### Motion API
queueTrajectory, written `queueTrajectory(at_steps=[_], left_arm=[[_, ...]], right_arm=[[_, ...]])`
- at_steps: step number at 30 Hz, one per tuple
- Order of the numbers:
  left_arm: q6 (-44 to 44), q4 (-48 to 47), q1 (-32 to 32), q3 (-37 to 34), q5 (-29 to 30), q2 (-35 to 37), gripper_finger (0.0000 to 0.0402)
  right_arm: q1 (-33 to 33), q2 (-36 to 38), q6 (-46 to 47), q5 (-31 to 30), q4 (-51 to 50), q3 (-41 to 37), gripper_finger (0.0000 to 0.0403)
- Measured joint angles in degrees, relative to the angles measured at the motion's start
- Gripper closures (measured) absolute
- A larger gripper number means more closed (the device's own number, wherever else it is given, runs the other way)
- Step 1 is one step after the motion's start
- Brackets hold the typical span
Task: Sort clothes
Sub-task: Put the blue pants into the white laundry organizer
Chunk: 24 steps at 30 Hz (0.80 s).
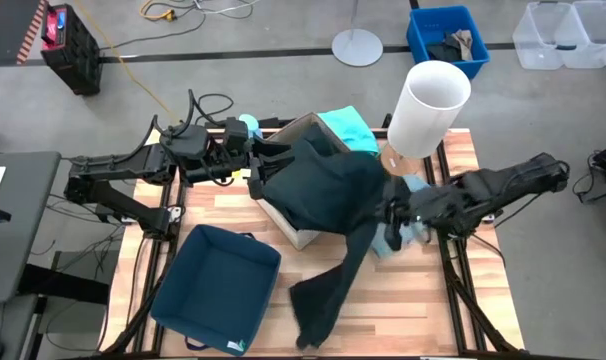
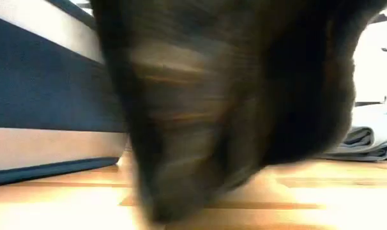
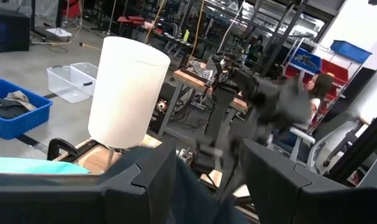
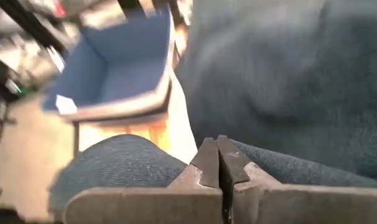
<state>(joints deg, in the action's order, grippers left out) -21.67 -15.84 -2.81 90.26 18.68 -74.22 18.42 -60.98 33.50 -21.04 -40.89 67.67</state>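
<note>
High view. Jeans (image 1: 328, 195): dark green-black, spread wide between the two pincers, draped over the beige box (image 1: 295, 232), one leg trailing down onto the bench (image 1: 403, 310). Left pincer (image 1: 255, 168): at the jeans' edge, gripping the cloth. Right pincer (image 1: 393, 212): at the opposite edge, buried in the fabric. Turquoise garment (image 1: 348, 128): beyond the jeans, between the pincers, partly covered. Pale blue garment (image 1: 408, 232): just beside the right pincer. Navy box (image 1: 218, 290): near the left pincer's side of the bench, well apart from the right one. White lamp (image 1: 428, 108): beyond the right pincer.

Low view. Only here: the jeans (image 2: 244, 96) seen from bench height, a dark blurred mass filling most of the frame. Navy box wall (image 2: 46, 83) to one side; pale folded cloth (image 2: 372, 140) to the other.

Left wrist view. Fingers (image 3: 145, 180) stand apart with dark denim (image 3: 195, 199) between them. Lamp (image 3: 126, 93) ahead; a seated person (image 3: 316, 93) in the room behind.

Right wrist view. Only here: fingers (image 4: 207, 165) pressed together, clamping a fold of denim (image 4: 126, 162). Navy box (image 4: 120, 68) ahead, blurred.
</note>
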Motion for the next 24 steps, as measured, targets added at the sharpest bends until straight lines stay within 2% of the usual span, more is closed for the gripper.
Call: queueTrajectory(at_steps=[7,14,19,24], left_arm=[[0.0,0.0,0.0,0.0,1.0,0.0,0.0228],[0.0,0.1,0.0,0.0,1.1,0.0,0.0228],[-0.4,-0.1,0.0,0.0,1.2,0.0,0.0228],[-0.6,0.0,0.0,0.0,1.2,0.0,0.0228]], right_arm=[[-6.6,-0.1,-12.8,-1.7,6.1,10.7,0.0403],[-15.0,-3.0,-22.4,-1.7,17.7,16.3,0.0403],[-19.0,-8.5,-22.9,3.6,18.5,20.3,0.0403],[-19.2,-16.2,-22.9,8.0,16.7,21.5,0.0403]])
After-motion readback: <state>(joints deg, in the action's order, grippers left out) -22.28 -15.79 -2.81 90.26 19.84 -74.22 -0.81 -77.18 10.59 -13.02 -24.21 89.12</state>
